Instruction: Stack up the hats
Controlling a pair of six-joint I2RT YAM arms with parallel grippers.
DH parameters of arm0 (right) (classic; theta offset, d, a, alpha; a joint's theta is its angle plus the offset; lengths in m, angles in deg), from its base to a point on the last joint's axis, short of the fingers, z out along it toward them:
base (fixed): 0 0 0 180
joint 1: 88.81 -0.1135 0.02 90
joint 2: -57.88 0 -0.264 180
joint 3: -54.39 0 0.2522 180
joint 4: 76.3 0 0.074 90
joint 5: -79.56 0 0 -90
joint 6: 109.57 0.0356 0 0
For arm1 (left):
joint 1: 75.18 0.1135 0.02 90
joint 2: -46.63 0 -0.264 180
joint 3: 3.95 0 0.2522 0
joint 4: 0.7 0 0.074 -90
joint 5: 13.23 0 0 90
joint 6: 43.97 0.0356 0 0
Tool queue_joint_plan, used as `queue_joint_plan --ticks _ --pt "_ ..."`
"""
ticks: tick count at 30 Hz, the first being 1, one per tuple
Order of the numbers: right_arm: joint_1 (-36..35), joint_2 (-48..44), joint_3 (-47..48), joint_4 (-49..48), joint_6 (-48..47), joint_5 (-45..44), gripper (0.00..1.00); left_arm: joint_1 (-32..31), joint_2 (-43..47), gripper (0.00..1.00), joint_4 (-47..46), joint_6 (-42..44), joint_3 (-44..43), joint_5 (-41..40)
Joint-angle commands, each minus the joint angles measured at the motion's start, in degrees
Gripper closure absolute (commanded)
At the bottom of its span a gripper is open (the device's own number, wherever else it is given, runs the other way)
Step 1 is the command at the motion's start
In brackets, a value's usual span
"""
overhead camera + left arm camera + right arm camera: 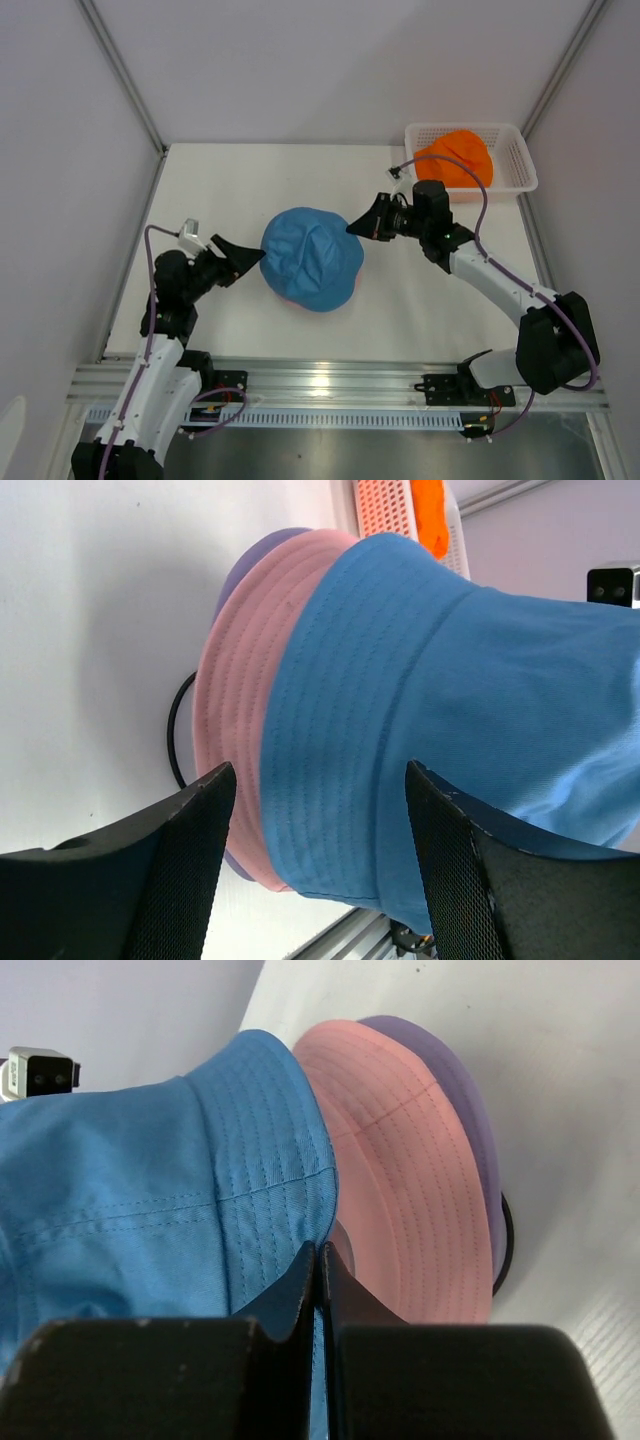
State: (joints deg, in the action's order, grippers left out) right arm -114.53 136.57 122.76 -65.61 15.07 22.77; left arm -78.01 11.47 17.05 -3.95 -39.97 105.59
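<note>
The left end effector (243, 262) stood with fingers apart beside the soft blue fabric bucket hat (312, 258); the right end effector (354, 228) was clamped on its brim. That hat topped the pink fabric hat (235, 690) and the lavender fabric hat (250, 570) on the desk (420, 310). The orange fabric hat (457, 157) lay in the far white mesh basket (520, 160).

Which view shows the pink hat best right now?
Right wrist: the pink hat shows a broad brim arc between the blue hat and the lavender hat. Left wrist shows a narrower band; top external barely shows it under the blue hat.
</note>
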Motion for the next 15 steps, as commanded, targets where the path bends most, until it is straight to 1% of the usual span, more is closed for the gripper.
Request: queue_joint_plan --ticks 1,3,7,13,14,15 --pt "-0.7 1.6 -1.3 -0.3 -2.1 -3.2 1.0 -0.1 -1.3 0.28 -6.5 -2.2 1.9 1.8" --pt "-0.8 2.2 -2.0 -0.6 -2.1 -3.2 1.0 -0.2 -2.3 0.29 -8.4 -3.1 2.7 2.2" --pt "-1.2 2.8 -2.3 -1.1 -2.2 -3.3 1.0 -0.2 -3.6 0.32 -8.9 -3.0 2.9 1.8" --pt "-1.3 2.6 -2.1 -1.1 -2.3 -3.5 1.0 -0.2 -4.3 0.43 -11.0 -4.3 2.1 3.4" --pt "-1.2 2.7 -2.1 -1.2 -2.2 -3.5 1.0 -0.2 -4.2 0.48 -11.1 -4.4 1.9 3.6" --pt "-1.2 2.7 -2.0 -1.2 -2.2 -3.5 1.0 -0.2 -4.2 0.48 -11.5 -4.5 2.0 4.0"
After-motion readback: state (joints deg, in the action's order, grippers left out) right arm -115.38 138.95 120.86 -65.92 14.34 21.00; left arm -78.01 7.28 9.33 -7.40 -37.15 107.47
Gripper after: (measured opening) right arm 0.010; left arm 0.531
